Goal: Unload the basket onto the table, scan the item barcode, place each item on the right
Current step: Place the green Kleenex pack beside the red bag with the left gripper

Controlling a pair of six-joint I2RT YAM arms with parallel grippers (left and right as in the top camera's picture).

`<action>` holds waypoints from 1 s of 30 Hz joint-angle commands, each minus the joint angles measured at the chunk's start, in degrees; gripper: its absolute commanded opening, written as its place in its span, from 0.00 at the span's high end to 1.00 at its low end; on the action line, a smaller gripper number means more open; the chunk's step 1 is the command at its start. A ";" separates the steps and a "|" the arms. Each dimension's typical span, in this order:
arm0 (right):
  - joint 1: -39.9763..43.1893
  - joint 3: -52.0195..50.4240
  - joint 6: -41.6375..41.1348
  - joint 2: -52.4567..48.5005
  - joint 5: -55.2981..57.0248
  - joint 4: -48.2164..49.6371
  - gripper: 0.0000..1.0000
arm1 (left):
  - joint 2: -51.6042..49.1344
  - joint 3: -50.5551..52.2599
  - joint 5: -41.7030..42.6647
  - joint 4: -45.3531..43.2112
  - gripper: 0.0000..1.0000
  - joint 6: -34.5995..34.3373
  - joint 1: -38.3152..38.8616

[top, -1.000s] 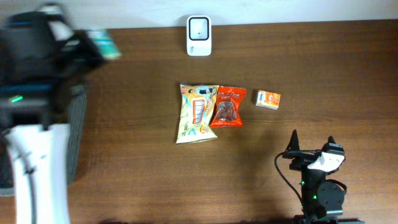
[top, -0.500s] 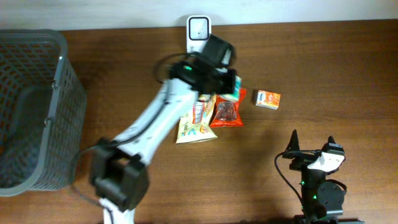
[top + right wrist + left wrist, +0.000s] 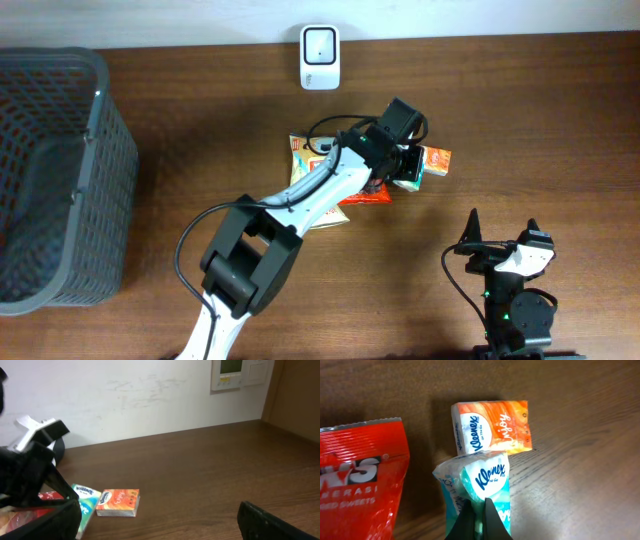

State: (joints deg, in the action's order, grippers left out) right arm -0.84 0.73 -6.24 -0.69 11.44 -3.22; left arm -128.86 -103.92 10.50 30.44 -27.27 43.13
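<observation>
My left gripper (image 3: 479, 503) is shut on a teal Kleenex tissue pack (image 3: 485, 477). It holds the pack low over the table, right beside an orange Kleenex pack (image 3: 492, 425) that lies flat. From overhead the left gripper (image 3: 405, 170) reaches across the snack bags to the orange pack (image 3: 437, 158). The right wrist view shows the teal pack (image 3: 86, 501) tilted, its end next to the orange pack (image 3: 118, 501). The white barcode scanner (image 3: 320, 57) stands at the table's far edge. My right gripper (image 3: 502, 222) rests open and empty at the near right.
A red snack bag (image 3: 360, 475) and a yellow snack bag (image 3: 300, 205) lie under the left arm. A dark mesh basket (image 3: 50, 170) fills the left side. Bare wood lies right of the orange pack.
The left arm swung from the basket side past the scanner and came down beside the orange pack, with the teal pack still in its grip. The right arm stayed put.
</observation>
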 commanded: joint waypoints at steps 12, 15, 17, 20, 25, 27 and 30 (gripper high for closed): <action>-0.33 -0.42 -0.48 0.22 0.11 -0.31 0.02 | 4.22 -10.45 -2.36 10.43 0.52 2.14 -5.22; -0.33 -0.42 -0.48 0.22 0.11 -0.31 0.02 | 8.68 -12.17 -2.34 15.32 0.90 2.12 -5.92; -0.33 -0.42 -0.48 0.22 0.11 -0.31 0.02 | 9.81 -12.17 -0.92 16.57 1.00 2.12 -5.42; -0.33 -0.42 -0.48 0.22 0.11 -0.31 0.02 | 9.29 -11.56 0.57 18.05 1.00 2.12 -3.28; -0.33 -0.42 -0.48 0.22 0.11 -0.28 0.02 | 4.61 -10.10 -5.90 15.96 1.00 2.10 0.46; -0.33 -0.42 -0.50 0.22 0.11 -0.28 0.02 | 1.31 -10.10 -5.99 13.60 1.00 2.10 1.31; -0.33 -0.42 -0.48 0.22 0.11 -0.31 0.02 | -2.71 -10.10 -6.03 10.82 1.00 2.10 1.86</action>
State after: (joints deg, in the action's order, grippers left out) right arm -0.84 0.73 -6.22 -0.69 11.44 -3.25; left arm -126.10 -115.18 6.39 42.89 -25.89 44.86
